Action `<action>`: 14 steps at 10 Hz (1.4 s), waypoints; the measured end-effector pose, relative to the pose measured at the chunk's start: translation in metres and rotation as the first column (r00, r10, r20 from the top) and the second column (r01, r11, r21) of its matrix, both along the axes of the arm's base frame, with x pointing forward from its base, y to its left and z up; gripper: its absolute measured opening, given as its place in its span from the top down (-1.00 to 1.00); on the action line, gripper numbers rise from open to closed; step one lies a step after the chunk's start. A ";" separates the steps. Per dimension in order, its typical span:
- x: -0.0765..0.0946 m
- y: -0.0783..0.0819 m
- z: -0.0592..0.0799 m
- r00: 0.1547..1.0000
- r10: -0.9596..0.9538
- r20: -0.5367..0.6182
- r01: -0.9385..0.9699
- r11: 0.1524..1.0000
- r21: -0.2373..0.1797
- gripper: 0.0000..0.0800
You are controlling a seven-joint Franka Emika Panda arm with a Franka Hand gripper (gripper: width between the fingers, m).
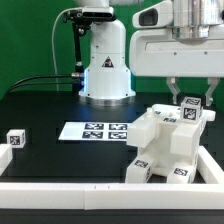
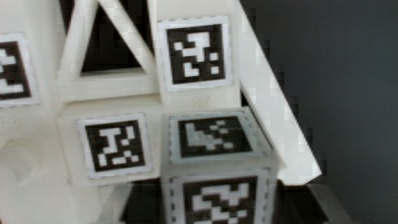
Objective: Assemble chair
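Most of the chair (image 1: 168,148) stands joined as one blocky mass on the desk (image 1: 50,160), at the exterior view's right just behind the white border rail (image 1: 60,190); I judge its top part is yet to be settled. The marker board (image 1: 92,130) lies beside it, out of the way, and one small tagged block (image 1: 15,138) waits unjoined at the exterior view's far left. The claw (image 1: 188,94) hangs over the chair's top tag, jaws partly apart; whether they grip it I cannot tell
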State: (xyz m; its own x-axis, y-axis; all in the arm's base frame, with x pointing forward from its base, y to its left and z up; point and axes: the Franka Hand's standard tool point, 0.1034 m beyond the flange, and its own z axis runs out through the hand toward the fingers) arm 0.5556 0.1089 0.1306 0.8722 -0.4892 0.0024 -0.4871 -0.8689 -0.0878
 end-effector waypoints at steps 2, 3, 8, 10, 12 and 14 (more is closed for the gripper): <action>0.000 0.000 0.000 1.000 0.000 0.000 0.000 1.000 0.000 -0.26; 0.001 -0.001 0.001 0.998 0.057 0.002 -0.057 0.998 -0.003 -0.51; -0.008 0.002 -0.006 0.952 0.307 0.013 -0.306 0.952 -0.018 -0.62; -0.004 0.004 -0.005 0.921 0.387 0.051 -0.385 0.922 -0.038 -0.62; -0.004 0.004 -0.006 0.933 0.356 0.048 -0.355 0.934 -0.033 -0.27; -0.005 0.004 -0.007 0.943 0.329 0.046 -0.328 0.944 -0.029 0.18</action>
